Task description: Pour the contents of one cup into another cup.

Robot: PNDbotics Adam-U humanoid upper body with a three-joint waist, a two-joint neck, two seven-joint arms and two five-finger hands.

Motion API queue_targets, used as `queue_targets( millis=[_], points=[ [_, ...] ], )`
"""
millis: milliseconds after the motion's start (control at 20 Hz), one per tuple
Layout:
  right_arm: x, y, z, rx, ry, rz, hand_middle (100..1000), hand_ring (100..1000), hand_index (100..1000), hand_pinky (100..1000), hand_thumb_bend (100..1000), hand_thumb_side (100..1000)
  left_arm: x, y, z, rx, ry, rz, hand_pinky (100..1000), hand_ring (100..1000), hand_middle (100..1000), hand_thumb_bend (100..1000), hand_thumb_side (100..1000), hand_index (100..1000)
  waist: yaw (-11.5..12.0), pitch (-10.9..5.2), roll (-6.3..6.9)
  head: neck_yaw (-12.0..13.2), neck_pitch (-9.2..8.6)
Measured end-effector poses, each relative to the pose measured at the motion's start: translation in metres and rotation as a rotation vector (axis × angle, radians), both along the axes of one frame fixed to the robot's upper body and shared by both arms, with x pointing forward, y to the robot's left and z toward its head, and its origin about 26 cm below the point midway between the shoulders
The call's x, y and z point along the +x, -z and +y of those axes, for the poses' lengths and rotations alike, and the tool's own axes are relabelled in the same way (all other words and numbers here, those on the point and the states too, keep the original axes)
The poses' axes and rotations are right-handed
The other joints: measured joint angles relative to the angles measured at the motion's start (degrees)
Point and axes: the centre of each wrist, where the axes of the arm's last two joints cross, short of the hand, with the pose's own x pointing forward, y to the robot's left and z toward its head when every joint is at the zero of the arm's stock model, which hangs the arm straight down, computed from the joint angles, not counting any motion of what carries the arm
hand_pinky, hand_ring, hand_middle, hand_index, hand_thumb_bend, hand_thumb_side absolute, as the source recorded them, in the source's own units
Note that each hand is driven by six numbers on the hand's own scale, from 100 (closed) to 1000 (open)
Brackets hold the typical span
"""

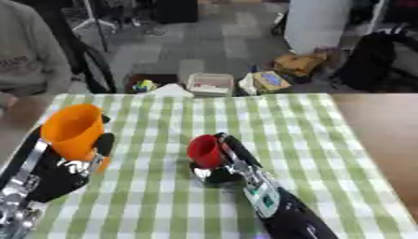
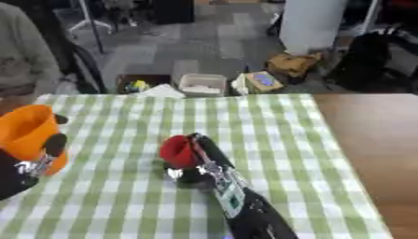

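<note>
Fingers curled: left hand (image 1: 69, 169) – orange cup (image 1: 72, 130); right hand (image 1: 231, 161), seemingly, red cup (image 1: 205, 150).

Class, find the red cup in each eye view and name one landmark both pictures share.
Left eye view: the red cup sits near the centre of the picture, on the checked cloth, held by the right hand.
Right eye view: it lies left of centre.
Shared landmark: the orange cup at the left.
</note>
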Motion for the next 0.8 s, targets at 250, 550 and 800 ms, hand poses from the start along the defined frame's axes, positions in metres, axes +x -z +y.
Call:
queue_targets(
  millis=[250,550,800],
  points=[
    [0.004,-0.010,-0.007,0.000,0.010,-0.025,106,479,544,789,100,100,-0.003,0.003,-0.001,0.001,0.010,0.014,464,415,418,100,515,688,-0.19,-0.08,-0.03,-0.01,-0.02],
    [0.018,-0.045,-0.026,-0.024,0.053,-0.102,107,482,547,793,100,100,-0.008,0.006,-0.004,0.016,0.040,0.027,464,415,420,100,515,688,-0.31,-0.49,-0.64,-0.11,-0.39],
    [0.022,-0.056,-0.034,-0.031,0.074,-0.129,113,491,553,796,100,100,-0.011,0.005,-0.006,0.027,0.055,0.030,465,416,425,100,513,688,-0.58,-0.63,-0.98,-0.12,-0.51]
  ],
)
